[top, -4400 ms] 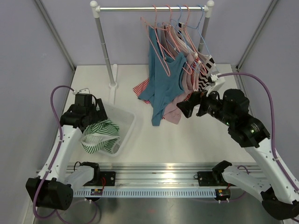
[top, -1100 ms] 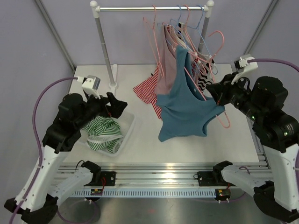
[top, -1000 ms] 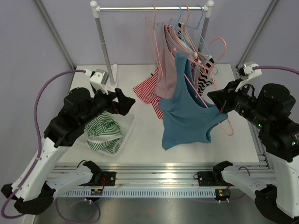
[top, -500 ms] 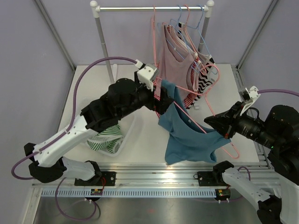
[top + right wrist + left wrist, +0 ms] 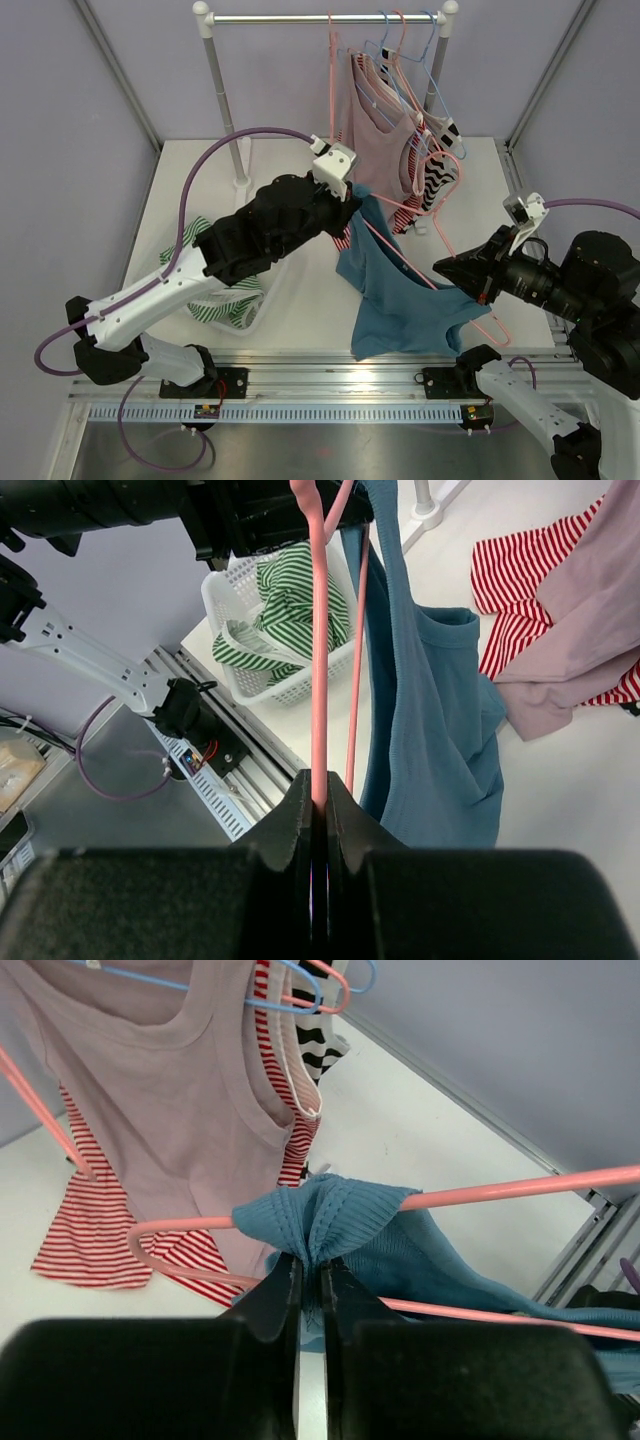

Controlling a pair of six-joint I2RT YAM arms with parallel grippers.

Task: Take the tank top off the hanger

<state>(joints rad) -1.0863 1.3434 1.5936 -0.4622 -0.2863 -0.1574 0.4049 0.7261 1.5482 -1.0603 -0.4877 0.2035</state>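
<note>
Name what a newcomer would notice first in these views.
The blue ribbed tank top hangs stretched above the table on a thin pink hanger, between both arms. The left claw pinches its shoulder strap while the right claw clamps the hanger. Behind, pale pink and striped tops hang on the metal rail.

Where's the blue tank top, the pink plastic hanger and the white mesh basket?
Blue tank top [image 5: 405,315]: top external view, on its hanging body.
Pink plastic hanger [image 5: 318,650]: right wrist view, on its straight bar.
White mesh basket [image 5: 290,685]: right wrist view, on its side wall.
</note>
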